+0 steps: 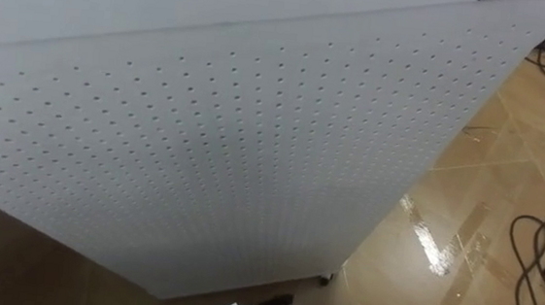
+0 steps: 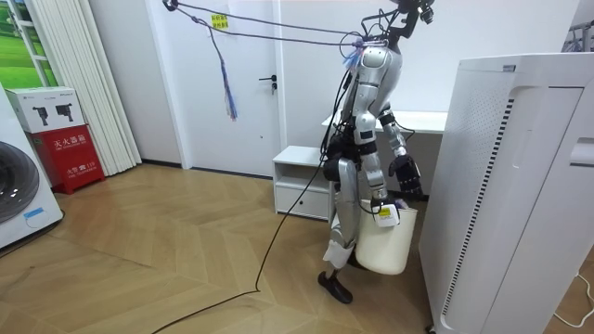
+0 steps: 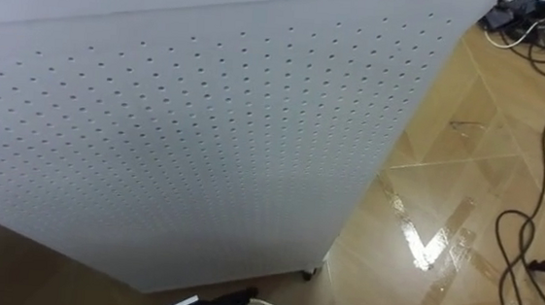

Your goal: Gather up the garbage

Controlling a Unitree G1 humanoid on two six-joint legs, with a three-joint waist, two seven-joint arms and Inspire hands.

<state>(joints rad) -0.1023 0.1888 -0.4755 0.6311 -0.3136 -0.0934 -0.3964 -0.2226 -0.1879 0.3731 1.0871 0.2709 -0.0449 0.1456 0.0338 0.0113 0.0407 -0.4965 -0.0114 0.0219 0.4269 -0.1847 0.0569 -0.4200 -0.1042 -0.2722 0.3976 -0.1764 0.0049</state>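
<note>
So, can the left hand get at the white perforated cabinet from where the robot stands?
Probably yes: the left hand is raised close to the perforated cabinet with nothing between them, while the right hand carries the white bin.

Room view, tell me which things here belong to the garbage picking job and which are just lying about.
Job:
- white bin, hanging from the right hand
- left hand, held out in front

Lying about:
- perforated white panel
- floor cables
- washing machine
- red box
- low white cabinet
</note>
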